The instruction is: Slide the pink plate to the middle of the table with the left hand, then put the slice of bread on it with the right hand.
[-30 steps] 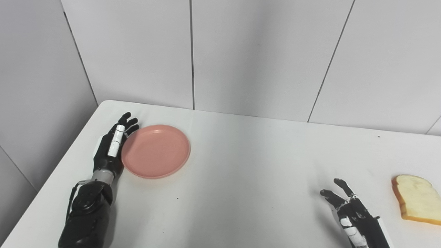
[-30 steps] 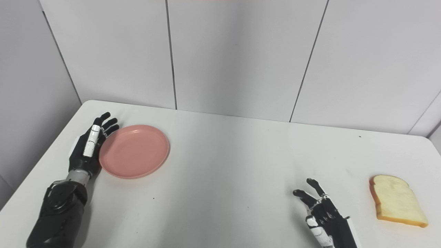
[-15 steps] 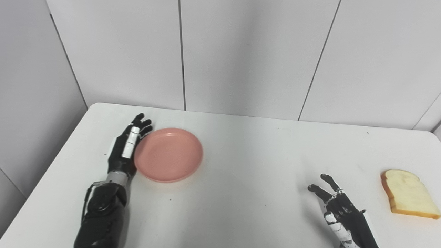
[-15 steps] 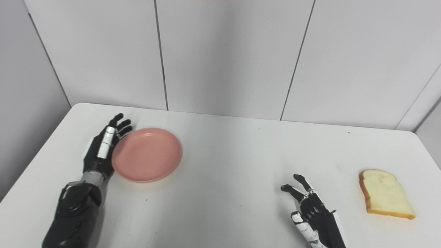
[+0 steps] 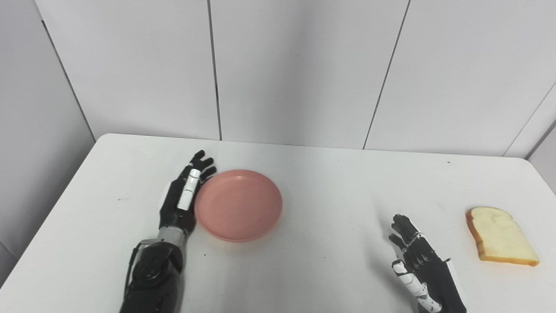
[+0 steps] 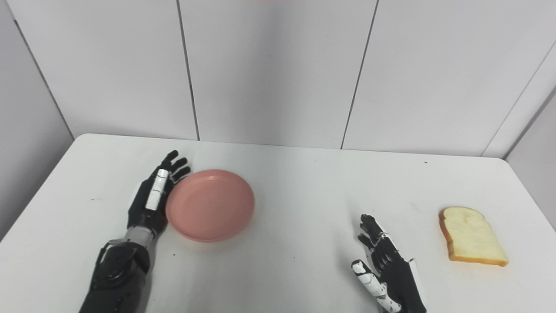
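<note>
The pink plate [image 5: 238,205] lies flat on the white table [image 5: 330,195], left of its middle. My left hand [image 5: 184,198] stands on edge against the plate's left rim, open, fingers straight and pointing away from me. The slice of bread [image 5: 500,235] lies flat near the table's right edge. My right hand [image 5: 419,263] rests open near the front edge, a hand's width left of the bread and not touching it; its wrist is cut off by the picture's bottom.
Grey wall panels [image 5: 295,69] rise directly behind the table's far edge. The table's left edge [image 5: 56,208] runs well away from the left arm. Bare white tabletop lies between the plate and the right hand.
The camera has panned right. Beyond that, my left hand has pushed the plate rightward across the table. The right hand has turned its fingers more upright; the bread has not moved.
</note>
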Tool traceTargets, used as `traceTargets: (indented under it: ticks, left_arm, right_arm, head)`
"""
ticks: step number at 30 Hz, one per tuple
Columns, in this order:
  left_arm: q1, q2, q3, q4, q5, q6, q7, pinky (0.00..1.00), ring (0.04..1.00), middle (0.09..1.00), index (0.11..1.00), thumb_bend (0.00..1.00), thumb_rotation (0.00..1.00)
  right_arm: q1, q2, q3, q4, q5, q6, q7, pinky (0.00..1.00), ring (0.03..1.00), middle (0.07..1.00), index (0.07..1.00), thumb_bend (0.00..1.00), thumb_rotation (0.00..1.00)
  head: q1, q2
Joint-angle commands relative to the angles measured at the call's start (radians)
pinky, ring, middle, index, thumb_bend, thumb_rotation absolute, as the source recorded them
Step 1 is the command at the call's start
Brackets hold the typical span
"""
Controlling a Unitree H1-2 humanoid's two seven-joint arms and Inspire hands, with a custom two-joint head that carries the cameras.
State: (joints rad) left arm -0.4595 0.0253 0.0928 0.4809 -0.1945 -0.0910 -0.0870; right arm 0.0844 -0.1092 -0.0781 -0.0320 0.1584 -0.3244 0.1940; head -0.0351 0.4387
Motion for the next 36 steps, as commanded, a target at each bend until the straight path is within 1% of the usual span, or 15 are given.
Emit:
traceTargets:
  ticks: [1,4,7,14,17,19,20,22,28,31,32,36]
  left_arm:
    - [0.008,-0.015,-0.017,0.008,0.019,0.031,0.008,0.85,0.852,0.870,0.875,0.75,0.77]
    - [0.008,-0.033,-0.037,0.024,0.037,0.016,0.008,0.84,0.854,0.873,0.870,0.76,0.78]
    - [0.009,-0.049,-0.052,0.036,0.051,0.004,0.006,0.83,0.851,0.862,0.863,0.80,0.78]
    - [0.021,-0.074,-0.062,0.033,0.039,0.009,-0.007,0.85,0.858,0.866,0.856,0.78,0.78]
    - [0.024,-0.084,-0.066,0.042,0.040,0.001,-0.009,0.86,0.863,0.869,0.873,0.79,0.77]
    - [0.031,-0.090,-0.071,0.043,0.045,-0.008,-0.009,0.86,0.861,0.868,0.881,0.78,0.77]
    - [0.034,-0.092,-0.074,0.041,0.048,-0.011,-0.008,0.84,0.857,0.869,0.883,0.75,0.76]
    - [0.043,-0.097,-0.082,0.033,0.049,-0.009,-0.009,0.84,0.858,0.873,0.890,0.74,0.75]
    - [0.047,-0.097,-0.097,0.021,0.054,-0.004,-0.016,0.87,0.861,0.880,0.904,0.71,0.73]
    - [0.046,-0.098,-0.094,0.015,0.047,0.006,-0.013,0.87,0.865,0.882,0.909,0.71,0.74]
    - [0.047,-0.099,-0.093,0.012,0.044,0.010,-0.013,0.87,0.870,0.885,0.912,0.70,0.73]
    - [0.046,-0.100,-0.097,0.010,0.050,0.017,-0.010,0.85,0.870,0.881,0.903,0.70,0.74]
  right_arm:
    - [0.027,0.028,0.018,0.010,-0.004,-0.012,-0.011,0.90,0.938,0.926,0.859,0.78,0.57]
    - [0.031,0.036,0.025,0.004,-0.046,-0.017,-0.034,0.89,0.935,0.926,0.866,0.77,0.58]
    - [0.036,0.053,0.029,-0.004,-0.089,-0.004,-0.065,0.89,0.937,0.923,0.865,0.82,0.61]
    - [0.032,0.089,0.037,0.000,-0.136,-0.012,-0.112,0.91,0.947,0.938,0.882,0.83,0.60]
    - [0.032,0.097,0.043,0.005,-0.150,-0.018,-0.120,0.90,0.946,0.943,0.884,0.80,0.60]
    - [0.030,0.102,0.046,0.006,-0.164,-0.016,-0.132,0.89,0.937,0.938,0.878,0.79,0.59]
    - [0.030,0.104,0.047,0.006,-0.171,-0.016,-0.138,0.89,0.934,0.935,0.878,0.77,0.57]
    - [0.026,0.108,0.049,0.010,-0.185,-0.019,-0.152,0.89,0.929,0.931,0.879,0.75,0.56]
    - [0.025,0.109,0.056,0.008,-0.199,-0.014,-0.167,0.90,0.934,0.935,0.885,0.72,0.57]
    - [0.026,0.109,0.059,0.009,-0.210,-0.018,-0.176,0.91,0.941,0.940,0.891,0.73,0.60]
    - [0.026,0.111,0.060,0.010,-0.217,-0.019,-0.181,0.92,0.937,0.934,0.890,0.73,0.63]
    - [0.027,0.124,0.058,0.005,-0.253,-0.005,-0.208,0.92,0.938,0.930,0.884,0.73,0.65]
  head:
    - [0.000,0.000]
    - [-0.030,-0.001]
    - [-0.047,-0.005]
    - [-0.085,-0.008]
    - [-0.112,-0.014]
    - [-0.116,-0.013]
    - [-0.116,-0.013]
    - [-0.117,-0.010]
    - [-0.116,0.000]
    - [-0.111,-0.004]
    - [-0.114,-0.004]
    - [-0.132,-0.005]
